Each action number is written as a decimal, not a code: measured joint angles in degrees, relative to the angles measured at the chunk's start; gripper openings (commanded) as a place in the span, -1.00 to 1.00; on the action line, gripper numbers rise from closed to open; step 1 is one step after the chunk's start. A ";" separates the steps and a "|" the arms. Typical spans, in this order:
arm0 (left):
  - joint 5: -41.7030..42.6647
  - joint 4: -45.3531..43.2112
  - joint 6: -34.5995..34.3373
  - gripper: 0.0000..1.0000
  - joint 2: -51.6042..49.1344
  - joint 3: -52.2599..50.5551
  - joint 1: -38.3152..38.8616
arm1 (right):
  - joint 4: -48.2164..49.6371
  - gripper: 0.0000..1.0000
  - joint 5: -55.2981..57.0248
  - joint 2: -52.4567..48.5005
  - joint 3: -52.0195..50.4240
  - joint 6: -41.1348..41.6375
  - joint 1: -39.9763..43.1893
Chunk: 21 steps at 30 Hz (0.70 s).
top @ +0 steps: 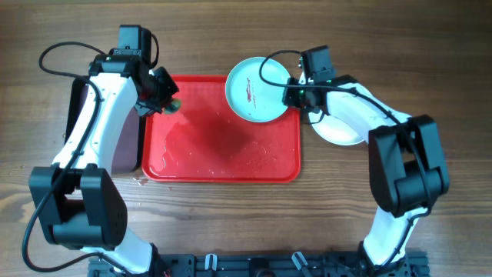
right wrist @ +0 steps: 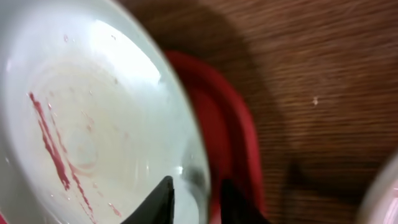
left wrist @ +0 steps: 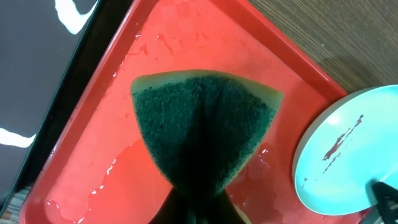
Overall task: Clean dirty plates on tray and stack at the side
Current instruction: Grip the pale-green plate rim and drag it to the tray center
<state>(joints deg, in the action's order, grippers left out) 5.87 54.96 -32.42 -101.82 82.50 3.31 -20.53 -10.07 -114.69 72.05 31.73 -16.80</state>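
At the far left lies the black tray [top: 127, 146], with the left arm reaching over it. The left gripper [top: 163, 98] is clamped on a sponge [left wrist: 205, 124], green scouring face outward, and hovers just above the far-left corner of the tray [top: 223, 173], whose red floor is wet and bare. From the sponge, the plate [top: 254, 104] lies straight off to the right, along the tray's far edge. It is turquoise and sits at the far-right corner, part over the tray and part past its rim. I cannot tell from here whether it rests there or is lifted a touch. Its red smear [top: 250, 91] runs as a thin slanted streak across the middle of the dish, facing up and open to the sponge side. The right gripper [right wrist: 193, 200] is closing on the plate's right rim, one finger inside and one outside, so that arm is the holder and the left is the free one to wipe. I'd judge the coming move to be a sideways carry of the plate leftward by the right arm, over the tray toward the sponge. Further right, under the right arm, a white plate [top: 342, 132] sits on the table just beside the tray.
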 measured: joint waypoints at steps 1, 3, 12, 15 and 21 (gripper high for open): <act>0.00 0.00 0.02 -0.92 0.00 0.00 0.00 | 0.07 -0.71 0.00 -0.13 0.00 0.00 -0.24; 0.00 0.00 0.02 -0.92 0.00 0.00 0.00 | 0.07 -0.85 0.00 -0.24 0.00 -0.09 -0.66; -0.02 0.00 0.02 -0.92 0.00 0.00 0.00 | -5.77 -0.91 -2.51 -0.22 0.15 -0.07 -0.85; -0.02 0.00 0.02 -0.92 0.00 0.00 0.00 | -10.43 -0.91 -5.29 -0.22 0.46 -0.04 -1.31; -0.02 0.00 0.00 -0.92 0.00 0.00 0.00 | -15.96 -0.75 -10.93 -0.22 0.57 -1.84 -5.70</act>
<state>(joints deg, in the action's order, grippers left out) 5.85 54.96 -32.42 -101.82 82.50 3.31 -36.49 -20.99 -114.91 72.62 29.89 -22.50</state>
